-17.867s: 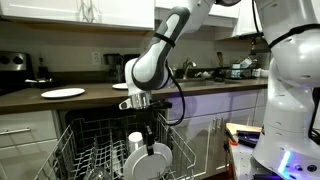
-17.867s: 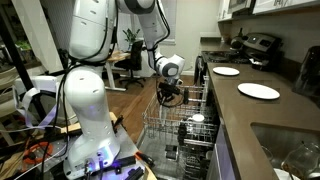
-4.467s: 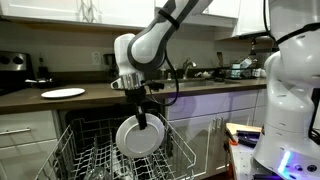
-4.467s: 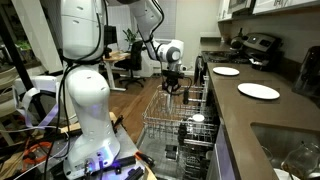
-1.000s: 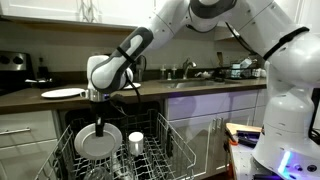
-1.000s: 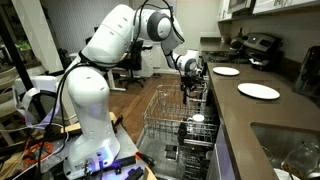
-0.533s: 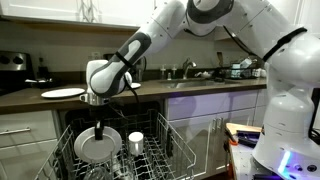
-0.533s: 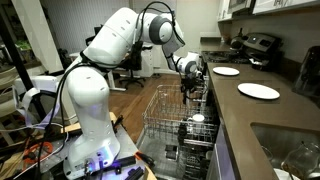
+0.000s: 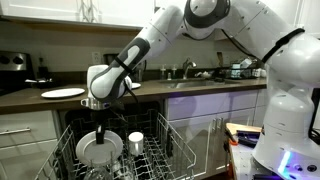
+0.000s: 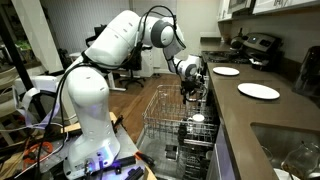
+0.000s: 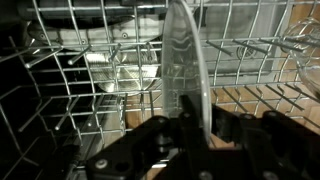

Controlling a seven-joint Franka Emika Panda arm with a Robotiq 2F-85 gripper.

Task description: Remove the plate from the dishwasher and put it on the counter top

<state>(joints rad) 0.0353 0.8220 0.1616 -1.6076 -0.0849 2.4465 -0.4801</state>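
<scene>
Where the plate (image 9: 95, 152) hangs, tines (image 11: 255, 47) (and a cup (image 9: 135, 141)) stand close.

Plate (image 9: 98, 150): upright within the dishwasher (image 9: 172, 150) rack, gripper (image 9: 99, 129) clamped on its top edge.
Cup (image 9: 136, 141): in the rack, just beside the plate.
Counter top (image 9: 25, 99): above the dishwasher, bearing two other plates (image 10: 259, 91).

White cabinets (image 9: 25, 140) stand over a brown wooden floor (image 10: 138, 104).
</scene>
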